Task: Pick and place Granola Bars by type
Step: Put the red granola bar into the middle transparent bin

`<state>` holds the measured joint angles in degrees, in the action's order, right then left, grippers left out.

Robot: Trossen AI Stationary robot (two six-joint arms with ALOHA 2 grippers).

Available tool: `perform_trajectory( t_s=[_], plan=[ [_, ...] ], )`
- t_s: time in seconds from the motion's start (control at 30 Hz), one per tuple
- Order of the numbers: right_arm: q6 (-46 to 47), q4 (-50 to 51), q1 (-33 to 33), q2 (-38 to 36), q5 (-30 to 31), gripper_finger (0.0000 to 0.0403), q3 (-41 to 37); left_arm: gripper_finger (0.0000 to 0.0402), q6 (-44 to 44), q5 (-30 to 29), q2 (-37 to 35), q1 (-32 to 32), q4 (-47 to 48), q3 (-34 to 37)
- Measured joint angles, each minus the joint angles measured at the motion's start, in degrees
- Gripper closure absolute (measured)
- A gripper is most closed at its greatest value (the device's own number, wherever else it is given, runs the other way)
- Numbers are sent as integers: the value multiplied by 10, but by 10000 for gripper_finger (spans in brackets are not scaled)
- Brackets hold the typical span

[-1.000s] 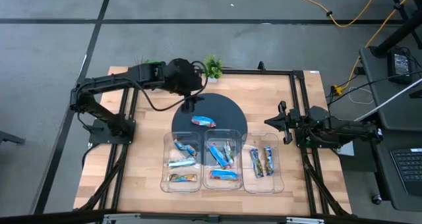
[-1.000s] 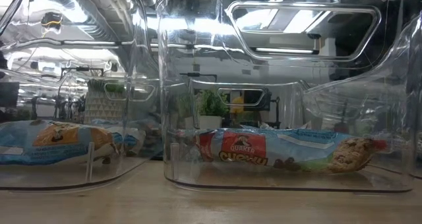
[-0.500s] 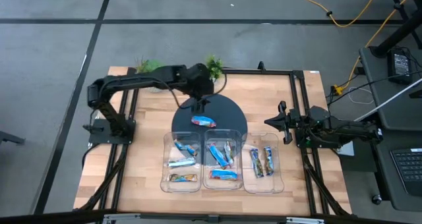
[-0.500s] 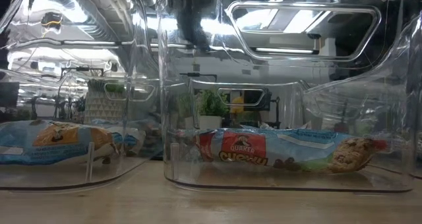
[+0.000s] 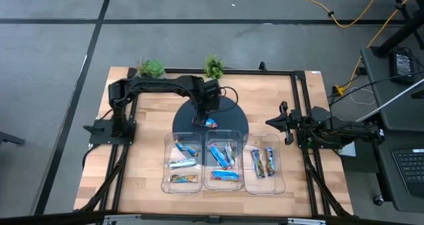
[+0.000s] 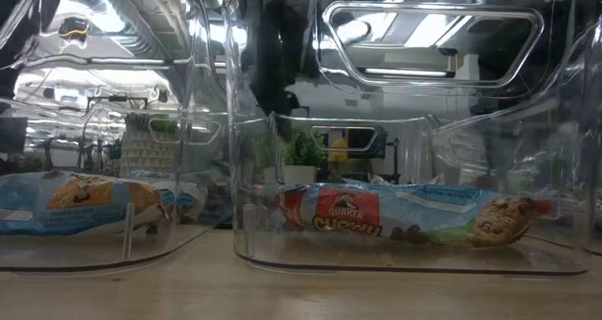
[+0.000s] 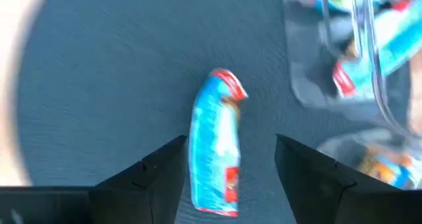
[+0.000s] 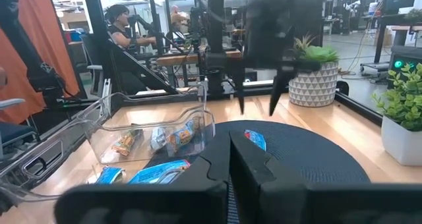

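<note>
Our left gripper (image 7: 227, 161) has swung over the dark round mat (image 5: 232, 116), open and empty, straddling the lone blue granola bar (image 7: 216, 141) near the mat's middle; pickup looks imminent.

One granola bar (image 5: 209, 123) lies on the round mat (image 5: 228, 112) mid-counter (image 5: 142, 155), behind three trays (image 5: 222, 161) holding the rest.

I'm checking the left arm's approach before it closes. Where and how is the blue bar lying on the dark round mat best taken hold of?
Grip the blue bar across its narrow width near mid-length, coming straight down from above. It lies flat and alone on the round mat, long sides free. The left end effector already hangs open astride it, a finger on each long side. The right end effector waits at the table's right edge.
</note>
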<state>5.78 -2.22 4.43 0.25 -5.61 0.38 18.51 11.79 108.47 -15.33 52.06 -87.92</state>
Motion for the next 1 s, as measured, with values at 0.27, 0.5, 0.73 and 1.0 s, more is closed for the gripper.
perform_trajectory(
  t_s=[0.27, 0.5, 0.73, 1.0],
  plan=[
    [-1, 0, 0, 0, 0, 395, 0, 156, 20, 16, 40, 1, 22, 4],
    [-3, 0, 0, 0, 0, 395, 0, 144, 30, 12, 70, 6, 18, 7],
    [-1, 0, 0, 0, 0, 395, 0, 144, 37, 1, 106, 12, 2, 7],
    [0, 0, 0, 0, 0, 395, 0, 153, 29, -8, 124, 12, -2, 7]
  ],
)
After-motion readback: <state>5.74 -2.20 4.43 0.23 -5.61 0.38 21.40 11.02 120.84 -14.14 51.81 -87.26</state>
